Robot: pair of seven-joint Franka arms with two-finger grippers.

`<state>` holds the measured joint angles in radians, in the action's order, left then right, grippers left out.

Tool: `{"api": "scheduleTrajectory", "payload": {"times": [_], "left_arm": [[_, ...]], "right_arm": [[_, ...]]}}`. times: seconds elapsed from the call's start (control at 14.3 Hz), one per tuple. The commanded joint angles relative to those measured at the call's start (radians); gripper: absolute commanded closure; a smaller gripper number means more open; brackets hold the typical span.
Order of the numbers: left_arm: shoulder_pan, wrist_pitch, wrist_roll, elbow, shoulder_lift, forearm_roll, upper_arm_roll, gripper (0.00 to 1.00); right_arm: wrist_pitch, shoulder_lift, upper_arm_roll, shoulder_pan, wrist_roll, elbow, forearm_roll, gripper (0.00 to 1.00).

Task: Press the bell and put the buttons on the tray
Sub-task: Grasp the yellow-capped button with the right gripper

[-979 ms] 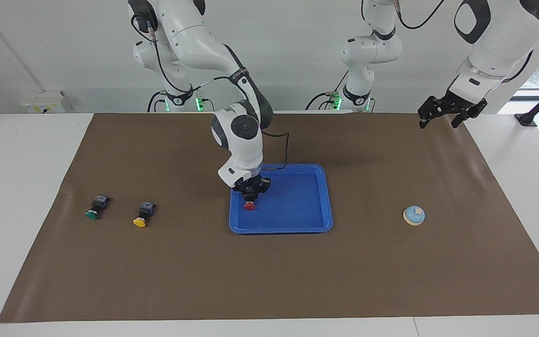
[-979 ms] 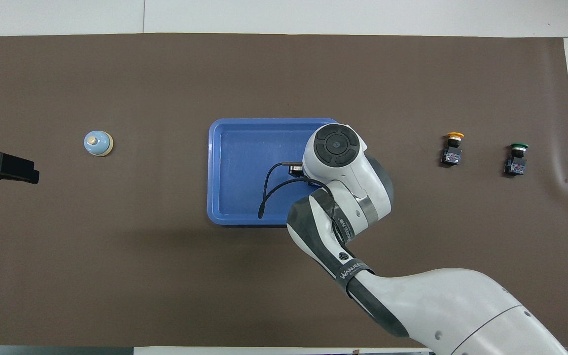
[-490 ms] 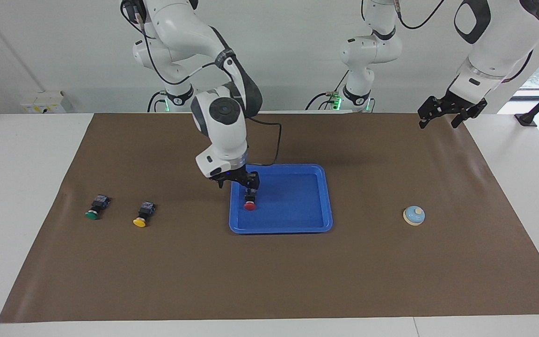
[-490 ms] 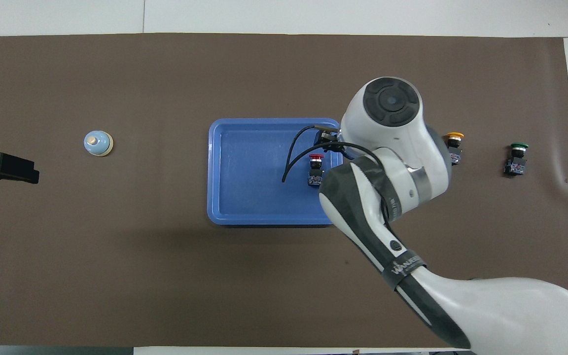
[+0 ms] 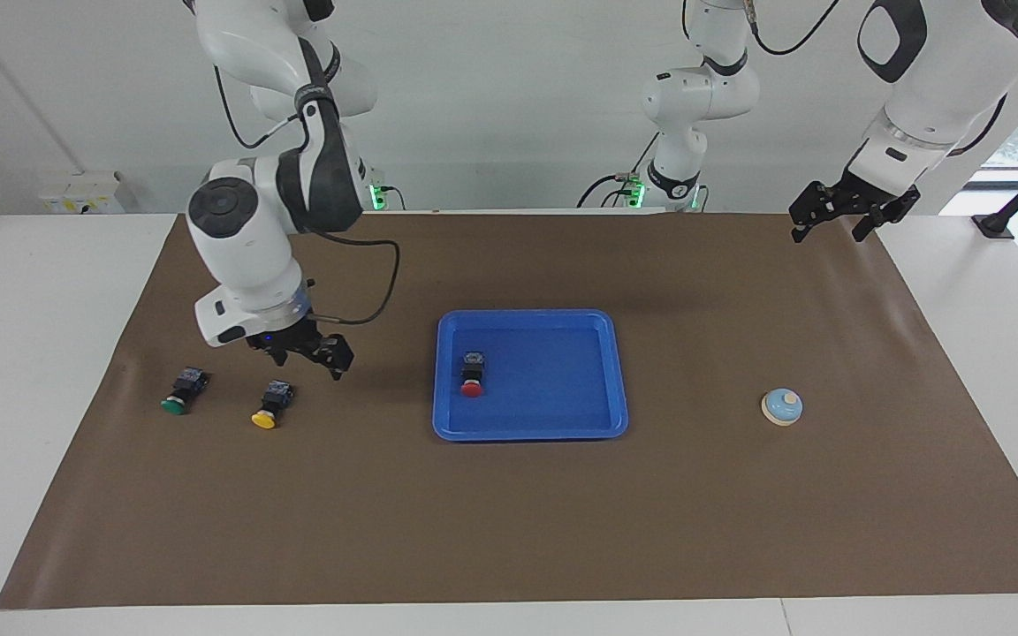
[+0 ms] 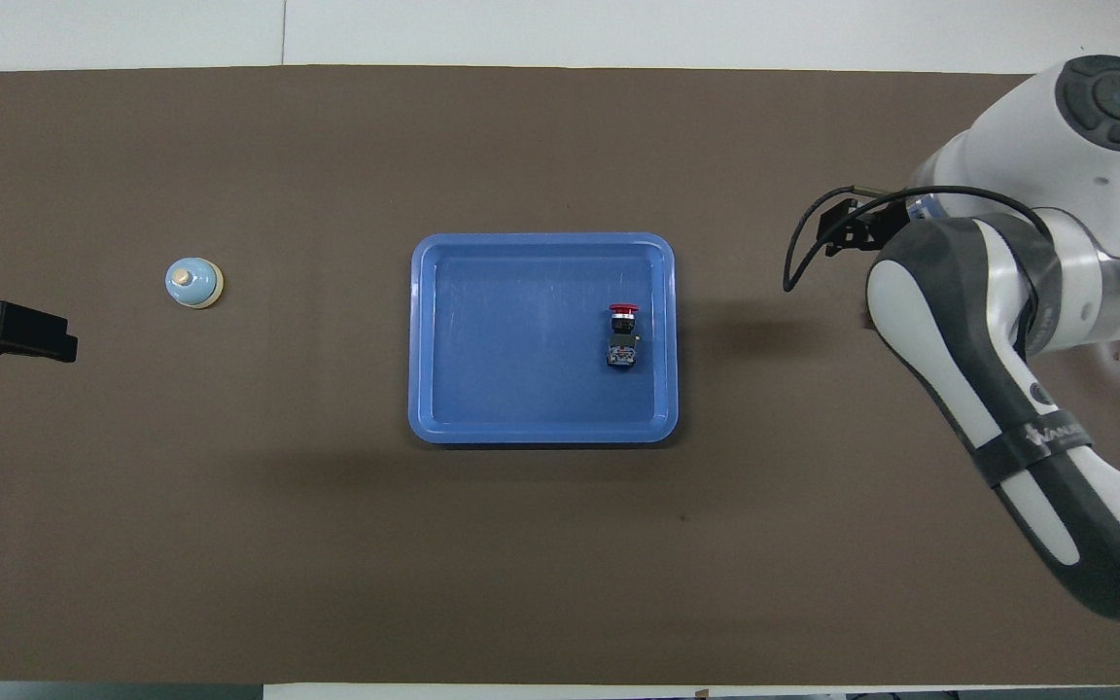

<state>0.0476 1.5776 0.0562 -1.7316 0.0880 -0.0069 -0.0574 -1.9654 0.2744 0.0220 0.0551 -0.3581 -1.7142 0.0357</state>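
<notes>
The red button (image 5: pixel 472 375) (image 6: pixel 623 335) lies on its side in the blue tray (image 5: pixel 553 380) (image 6: pixel 521 340), toward the right arm's end, with nothing touching it. The yellow button (image 5: pixel 268 405) and the green button (image 5: pixel 183 392) lie on the brown mat at the right arm's end; the right arm hides both in the overhead view. My right gripper (image 5: pixel 309 359) hangs open and empty well above the mat, beside the yellow button on its tray side. The bell (image 5: pixel 781 407) (image 6: pixel 193 282) stands at the left arm's end. My left gripper (image 5: pixel 838 219) (image 6: pixel 52 340) waits open, raised over the mat's edge.
The brown mat (image 5: pixel 509 512) covers most of the white table (image 5: pixel 41 353). The right arm's forearm (image 6: pixel 997 389) reaches across the mat at its own end in the overhead view.
My right gripper opened and left the red button in the tray, then rose and swung away to hang over the mat beside the yellow button. The left arm has not moved.
</notes>
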Motion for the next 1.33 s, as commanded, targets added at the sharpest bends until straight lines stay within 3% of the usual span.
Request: {"api": "scheduleTrajectory", "payload": {"times": [0.0, 0.21, 0.49, 0.98, 1.05, 1.12, 1.26], "left_arm": [[0.003, -0.01, 0.004, 0.011, 0.003, -0.008, 0.001, 0.0], [0.003, -0.01, 0.004, 0.011, 0.003, -0.008, 0.001, 0.0], [0.003, -0.01, 0.004, 0.011, 0.003, -0.008, 0.002, 0.0], [0.003, -0.01, 0.004, 0.011, 0.003, -0.008, 0.002, 0.0], [0.003, -0.01, 0.004, 0.011, 0.003, -0.008, 0.001, 0.0], [0.003, -0.01, 0.004, 0.011, 0.003, -0.008, 0.001, 0.0], [0.003, -0.01, 0.004, 0.011, 0.003, -0.008, 0.001, 0.0]], "right_arm": [[-0.042, -0.021, 0.013, -0.063, 0.079, -0.076, 0.026, 0.0], [-0.185, -0.023, 0.013, -0.124, 0.139, -0.189, 0.027, 0.0], [-0.349, 0.003, 0.013, -0.127, 0.14, -0.288, 0.027, 0.0], [-0.44, 0.029, 0.013, -0.127, 0.153, -0.341, 0.027, 0.0], [-0.452, 0.029, 0.013, -0.127, 0.156, -0.35, 0.027, 0.07], [-0.454, 0.029, 0.013, -0.127, 0.159, -0.352, 0.027, 0.21], [-0.451, 0.029, 0.013, -0.127, 0.166, -0.352, 0.029, 0.65]]}}
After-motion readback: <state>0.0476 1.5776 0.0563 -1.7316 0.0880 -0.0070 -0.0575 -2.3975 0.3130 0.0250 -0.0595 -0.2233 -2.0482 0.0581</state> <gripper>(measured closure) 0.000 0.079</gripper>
